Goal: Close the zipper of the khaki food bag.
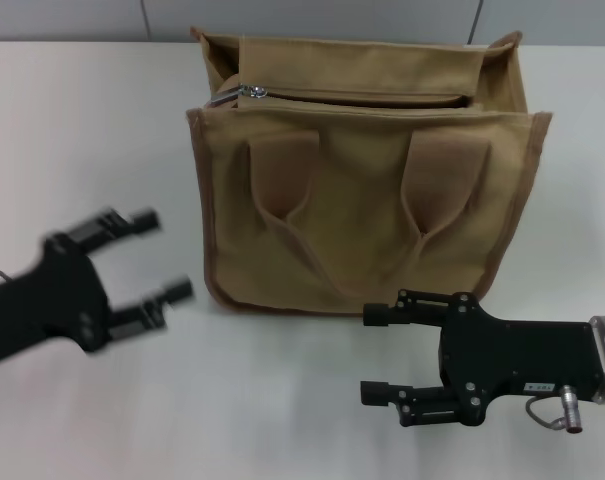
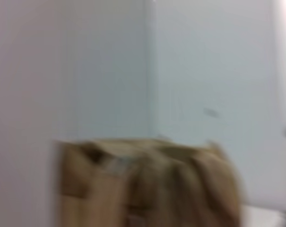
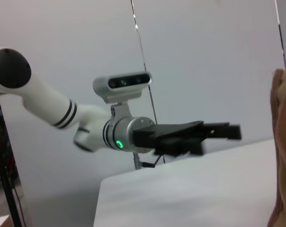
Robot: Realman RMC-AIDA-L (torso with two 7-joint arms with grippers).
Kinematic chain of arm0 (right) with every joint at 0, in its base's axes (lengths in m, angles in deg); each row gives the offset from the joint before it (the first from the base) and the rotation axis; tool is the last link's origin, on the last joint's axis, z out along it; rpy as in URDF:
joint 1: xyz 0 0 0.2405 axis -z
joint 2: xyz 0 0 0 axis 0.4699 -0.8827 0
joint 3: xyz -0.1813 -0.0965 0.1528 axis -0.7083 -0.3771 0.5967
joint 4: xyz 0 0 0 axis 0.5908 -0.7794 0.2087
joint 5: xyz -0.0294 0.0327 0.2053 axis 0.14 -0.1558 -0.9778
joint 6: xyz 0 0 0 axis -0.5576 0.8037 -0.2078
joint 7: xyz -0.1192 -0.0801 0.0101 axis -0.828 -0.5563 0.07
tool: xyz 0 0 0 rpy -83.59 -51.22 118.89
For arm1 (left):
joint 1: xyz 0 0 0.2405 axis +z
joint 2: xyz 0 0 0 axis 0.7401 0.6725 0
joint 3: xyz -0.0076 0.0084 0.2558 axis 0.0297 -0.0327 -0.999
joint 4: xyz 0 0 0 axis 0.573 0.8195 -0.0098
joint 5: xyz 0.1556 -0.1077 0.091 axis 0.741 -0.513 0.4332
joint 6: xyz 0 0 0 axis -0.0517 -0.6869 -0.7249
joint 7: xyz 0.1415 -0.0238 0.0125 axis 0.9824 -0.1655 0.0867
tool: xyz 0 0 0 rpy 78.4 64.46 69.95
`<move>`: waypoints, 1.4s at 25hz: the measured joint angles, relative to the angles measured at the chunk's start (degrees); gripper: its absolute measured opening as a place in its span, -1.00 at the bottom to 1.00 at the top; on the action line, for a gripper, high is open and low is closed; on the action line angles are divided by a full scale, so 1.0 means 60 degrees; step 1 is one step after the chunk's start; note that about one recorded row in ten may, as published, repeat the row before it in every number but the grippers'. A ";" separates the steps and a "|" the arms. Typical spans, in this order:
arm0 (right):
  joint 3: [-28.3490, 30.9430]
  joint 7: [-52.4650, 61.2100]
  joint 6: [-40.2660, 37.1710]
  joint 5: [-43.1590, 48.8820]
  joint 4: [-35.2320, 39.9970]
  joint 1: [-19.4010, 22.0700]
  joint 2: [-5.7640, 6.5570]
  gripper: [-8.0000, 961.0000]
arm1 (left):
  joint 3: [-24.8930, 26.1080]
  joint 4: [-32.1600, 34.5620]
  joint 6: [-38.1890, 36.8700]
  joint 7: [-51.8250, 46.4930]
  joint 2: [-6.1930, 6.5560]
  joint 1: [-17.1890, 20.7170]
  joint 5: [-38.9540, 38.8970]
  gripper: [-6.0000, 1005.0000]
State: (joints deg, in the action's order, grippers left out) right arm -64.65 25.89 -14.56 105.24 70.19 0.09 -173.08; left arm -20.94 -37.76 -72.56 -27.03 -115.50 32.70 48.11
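My left tool (image 1: pixel 152 258): black, two fingers (image 1: pixel 134 220) spread wide apart, holding nothing; it hovers to the left of the khaki food bag (image 1: pixel 362 190), fingertips turned toward it, apart from the fabric. Its white arm (image 3: pixel 43 101) with a lit green ring shows in my right wrist view.

My right tool (image 1: pixel 374 352): black, fingers parted, empty; it sits in front of the bag's lower right corner, pointing left, not touching it.

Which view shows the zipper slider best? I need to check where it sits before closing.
The head view: the slider shows sharply at the left end of the bag's top. The left wrist view gives only a blurred bag with a pale smudge there; the right wrist view catches just a bag edge, no slider.
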 joint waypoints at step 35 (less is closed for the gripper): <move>0.0045 -0.1396 0.0258 -0.0577 -0.1516 -0.0120 -0.0014 0.63 | 0.1372 -0.2857 0.2523 0.1254 -0.0152 -0.1798 -0.2069 0.65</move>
State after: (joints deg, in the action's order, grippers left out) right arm -64.38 17.52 -13.02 101.78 61.09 -0.62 -173.16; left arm -12.71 -54.90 -57.42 -19.50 -116.42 21.91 35.70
